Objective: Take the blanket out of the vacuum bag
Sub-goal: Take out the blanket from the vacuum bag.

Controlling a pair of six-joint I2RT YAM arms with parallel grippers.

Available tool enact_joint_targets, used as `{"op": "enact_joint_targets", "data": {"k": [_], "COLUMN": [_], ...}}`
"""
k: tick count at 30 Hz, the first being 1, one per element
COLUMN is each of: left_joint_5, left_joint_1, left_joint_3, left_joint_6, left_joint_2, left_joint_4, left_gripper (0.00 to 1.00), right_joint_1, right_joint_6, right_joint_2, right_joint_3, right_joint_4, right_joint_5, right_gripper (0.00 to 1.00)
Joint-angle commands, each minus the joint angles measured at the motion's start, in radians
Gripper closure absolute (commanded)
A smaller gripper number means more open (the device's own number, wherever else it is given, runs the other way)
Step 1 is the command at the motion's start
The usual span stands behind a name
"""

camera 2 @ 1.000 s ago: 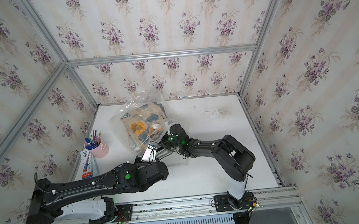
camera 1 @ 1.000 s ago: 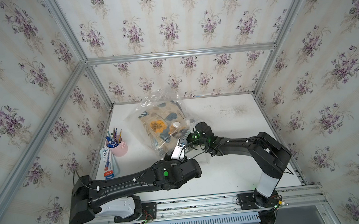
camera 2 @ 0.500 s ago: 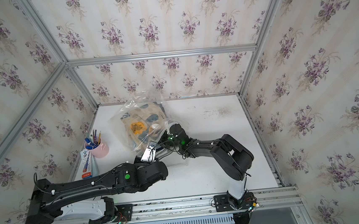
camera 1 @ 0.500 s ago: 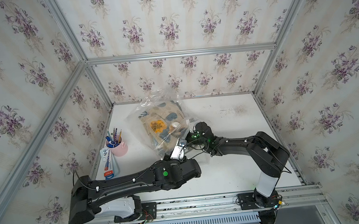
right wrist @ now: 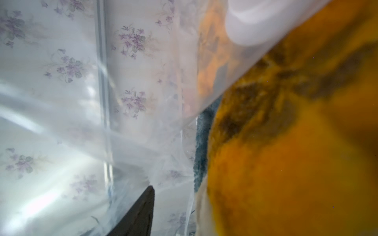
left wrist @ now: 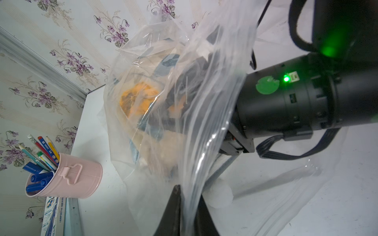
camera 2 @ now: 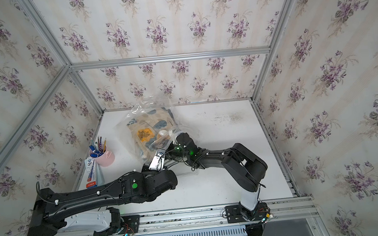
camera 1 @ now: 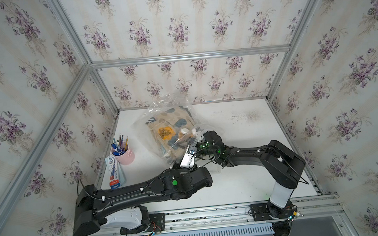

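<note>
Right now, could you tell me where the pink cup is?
In both top views the cup stands by the table's left edge, left of the bag, beside a flat box.

Left arm (camera 1: 143,191): stretched forward and rightward
Left gripper (left wrist: 189,193): clamped shut
Right arm (camera 1: 251,155): bent, reached leftward
Right gripper (camera 1: 200,135): opening obscured

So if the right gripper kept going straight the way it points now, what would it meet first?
Most likely the folded blanket inside the vacuum bag: the right gripper sits in the bag's mouth with the orange fabric close ahead, though depth is unclear.
</note>
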Motion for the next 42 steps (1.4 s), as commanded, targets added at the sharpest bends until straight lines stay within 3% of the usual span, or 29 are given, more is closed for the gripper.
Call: {"op": "enact_joint_targets", "data": {"k": [1, 8, 22, 42], "left_joint_5": [-0.015, -0.016, -0.016, -0.007], "left_joint_1": [0.001, 0.003, 0.004, 0.005], "left_joint_3": [0.003, 0.013, 0.024, 0.029], "left_joint_6": [0.007, 0.006, 0.033, 0.026], "left_joint_2": [0.0, -0.005, -0.004, 0.021], "left_joint_4": [0.0, -0.016, -0.003, -0.002], "left_gripper": [0.86, 0.86, 0.86, 0.86], "right_joint_1": [0.004, -0.004, -0.013, -0.018], "right_joint_6": [-0.019, -0.103, -0.105, -0.125], "right_joint_2": [0.005, 0.033, -0.007, 0.021], "right_joint_3": [0.039, 0.156, 0.035, 0.046], "right_joint_4": [-0.007, -0.125, -0.115, -0.16], "right_joint_5": [-0.007, 0.007, 0.02, 0.034], "right_gripper": [0.4, 0.4, 0.38, 0.36]}}
